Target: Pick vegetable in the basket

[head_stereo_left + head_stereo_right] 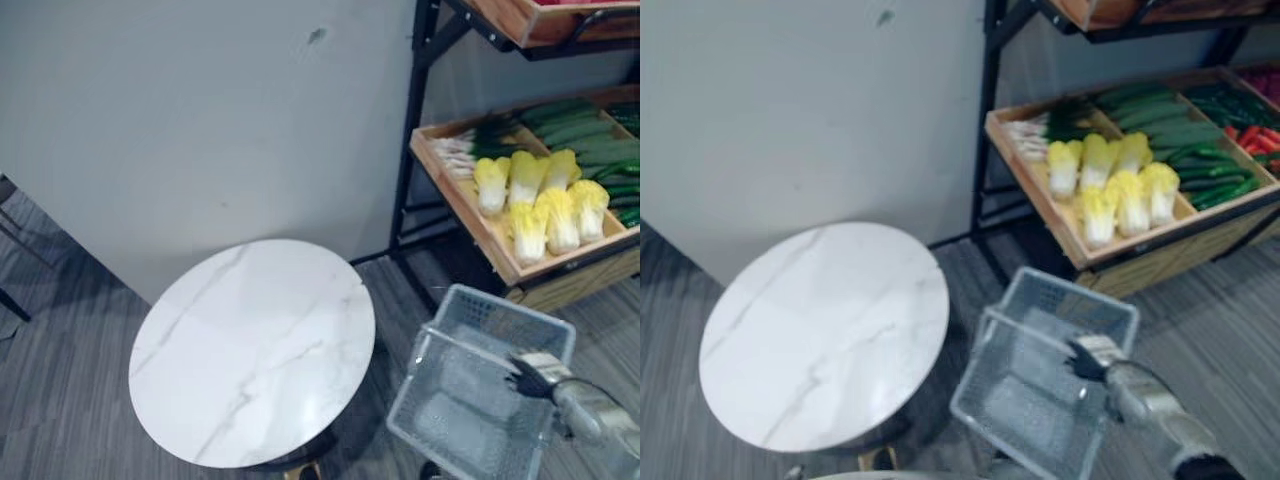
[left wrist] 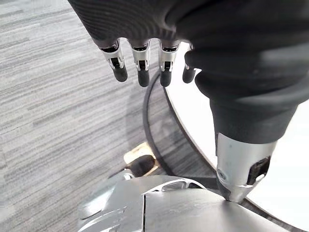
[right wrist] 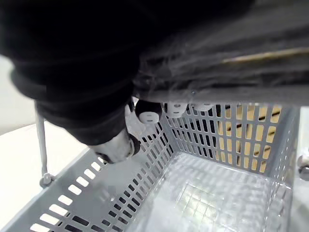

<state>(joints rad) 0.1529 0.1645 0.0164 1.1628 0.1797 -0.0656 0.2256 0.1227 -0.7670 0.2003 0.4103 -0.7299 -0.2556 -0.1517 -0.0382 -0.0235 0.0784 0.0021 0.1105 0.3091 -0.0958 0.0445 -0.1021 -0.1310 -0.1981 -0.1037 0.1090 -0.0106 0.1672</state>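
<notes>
Napa cabbages lie in cluster in wooden tray on black rack, beside scallions and cucumbers; none in either hand. Grey mesh basket hangs near tray, over carpet floor, bare bottom showing. Right hand closed round basket's wire handle, fingers curled over it. Round white marble surface just beside basket, against grey wall. Left hand hangs by surface's edge, fingers straight, relaxed, holding nothing.
</notes>
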